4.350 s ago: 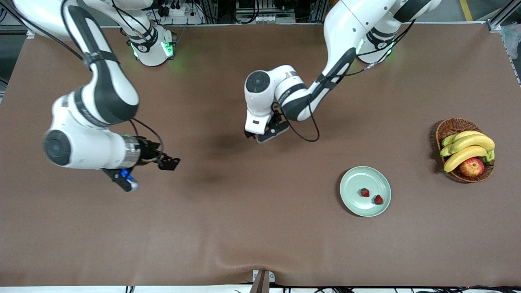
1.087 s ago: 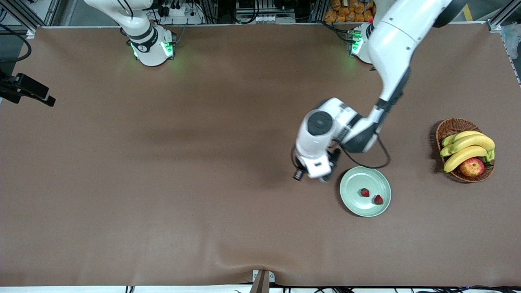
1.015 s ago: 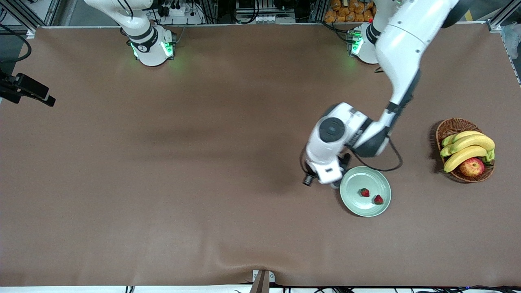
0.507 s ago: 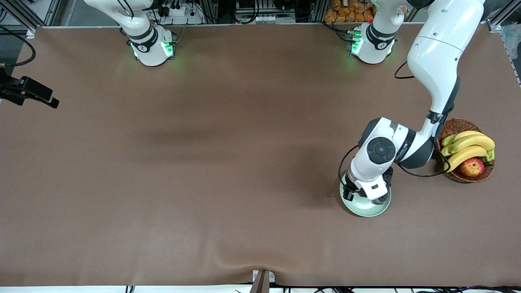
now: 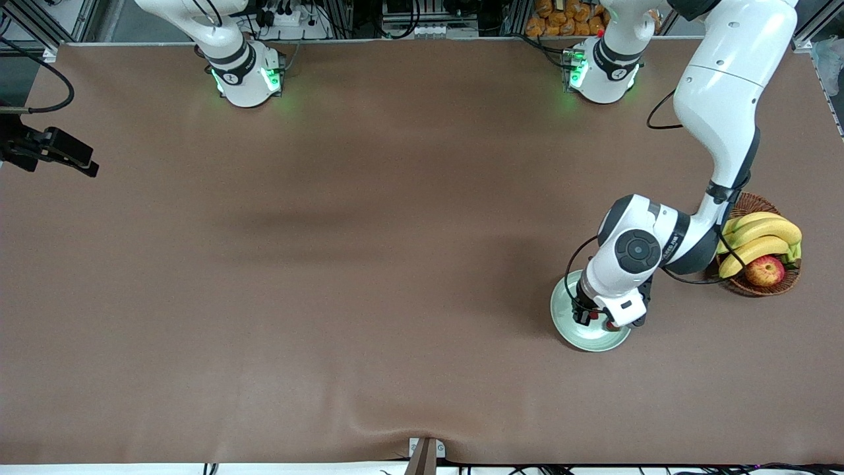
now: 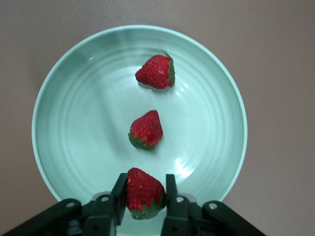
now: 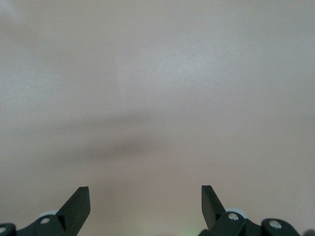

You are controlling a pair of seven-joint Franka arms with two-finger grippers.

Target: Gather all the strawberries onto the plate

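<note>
Where the left arm reaches down from its base, the left gripper [image 6: 143, 199] hangs over the plate [image 6: 64, 147], its jaws clamped on one strawberry [image 6: 142, 192].

Plate: round, pale mint green, shallow, with a raised rim and faint concentric rings. It sits on the brown table [image 5: 330, 264] toward the left arm's end, beside the wicker basket [image 5: 732, 206].

Strawberries: three, small, bright red, seeded skin, dark green leafy caps. Two lie loose on the plate, apart from each other: one near the middle [image 6: 146, 130], one closer to the rim [image 6: 156, 72]. The third is the held berry, pinched between the black fingers [image 6: 119, 194], cap toward the wrist.

Basket contents: yellow bananas [image 5: 758, 241] and a red-yellow apple [image 5: 765, 270].

Right gripper [image 7: 145, 201]: jaws wide apart, nothing between them, waiting over bare table.
</note>
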